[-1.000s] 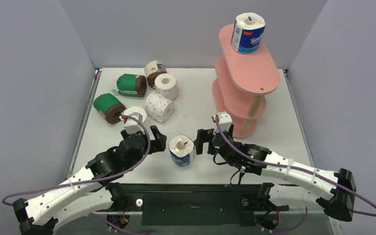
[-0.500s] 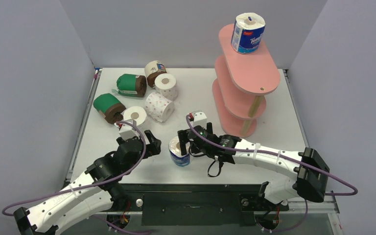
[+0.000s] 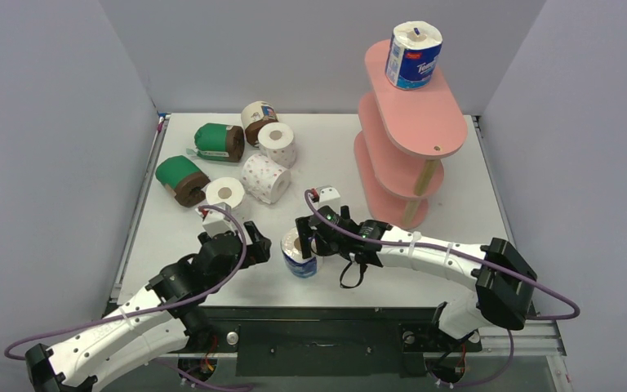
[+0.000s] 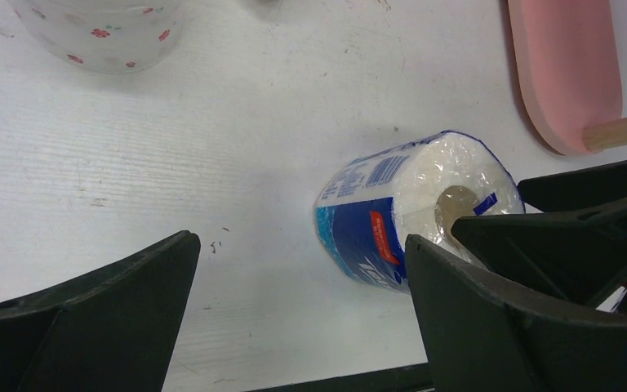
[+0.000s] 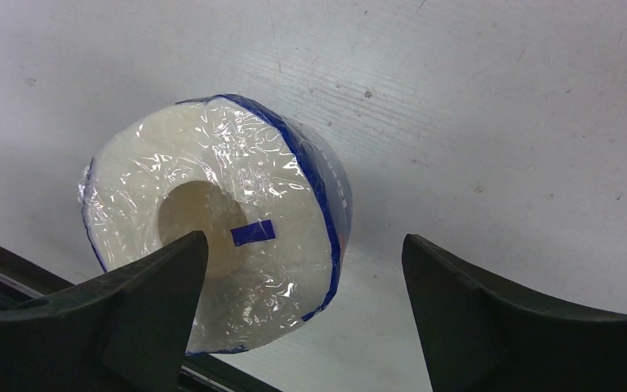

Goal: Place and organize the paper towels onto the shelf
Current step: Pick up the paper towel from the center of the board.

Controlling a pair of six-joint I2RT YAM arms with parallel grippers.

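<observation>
One blue-wrapped roll [image 3: 298, 255] stands on end near the front of the table [image 3: 465, 216], between my two claws; its twin [image 3: 414, 55] sits on the top board of the shelf [image 3: 420, 122]. My right claw [image 5: 304, 241] is spread wide above it, one finger over its top face, the other clear of the wrap, gripping nothing. My left claw [image 4: 298, 241] is wide too, just beside it. I judge it light and squashy, with slick film, so I'd pinch across the round sides at mid-height, gently.
</observation>
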